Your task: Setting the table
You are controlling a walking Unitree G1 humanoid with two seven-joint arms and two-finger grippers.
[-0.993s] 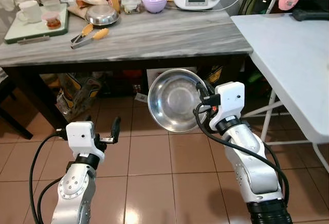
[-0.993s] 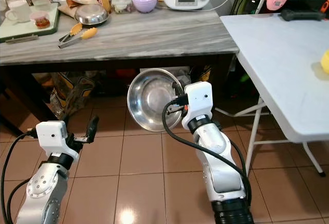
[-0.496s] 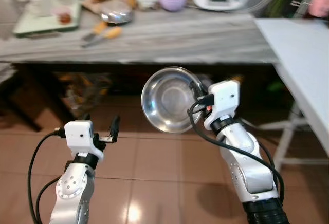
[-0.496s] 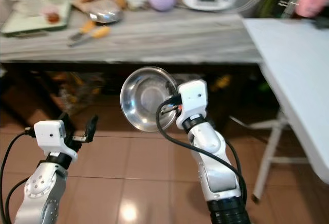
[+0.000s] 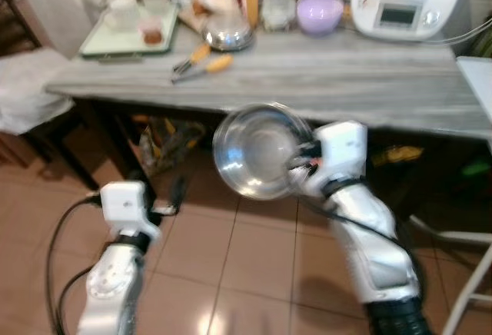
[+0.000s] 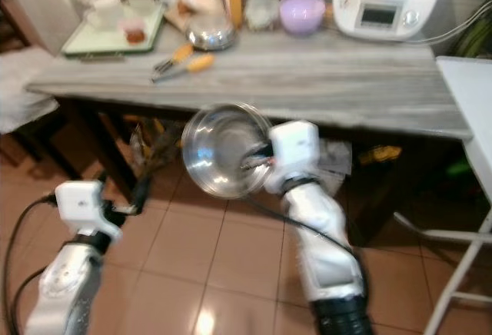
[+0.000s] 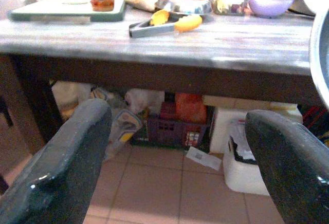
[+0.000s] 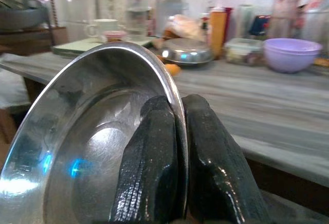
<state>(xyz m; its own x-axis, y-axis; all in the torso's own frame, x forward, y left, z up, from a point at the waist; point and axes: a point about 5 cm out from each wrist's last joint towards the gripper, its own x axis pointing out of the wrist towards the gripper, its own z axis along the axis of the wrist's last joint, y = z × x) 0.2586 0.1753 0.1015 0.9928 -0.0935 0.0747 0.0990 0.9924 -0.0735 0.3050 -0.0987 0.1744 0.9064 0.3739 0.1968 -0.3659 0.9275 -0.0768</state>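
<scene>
Here the steel bowl is held on edge by its rim, clamped in the right end effector, just before the bench, while the left end effector is kept open, lower down.

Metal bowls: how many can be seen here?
2. One steel bowl is pinched at its rim by the right gripper; another metal bowl sits on the counter. Others may be hidden.

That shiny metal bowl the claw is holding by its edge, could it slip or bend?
The metal bowl looks stiff, probably holding its shape. Its polished rim seems slippery, and the right claw pinches only the edge, so it might swivel. It looks thin, likely light.
</scene>
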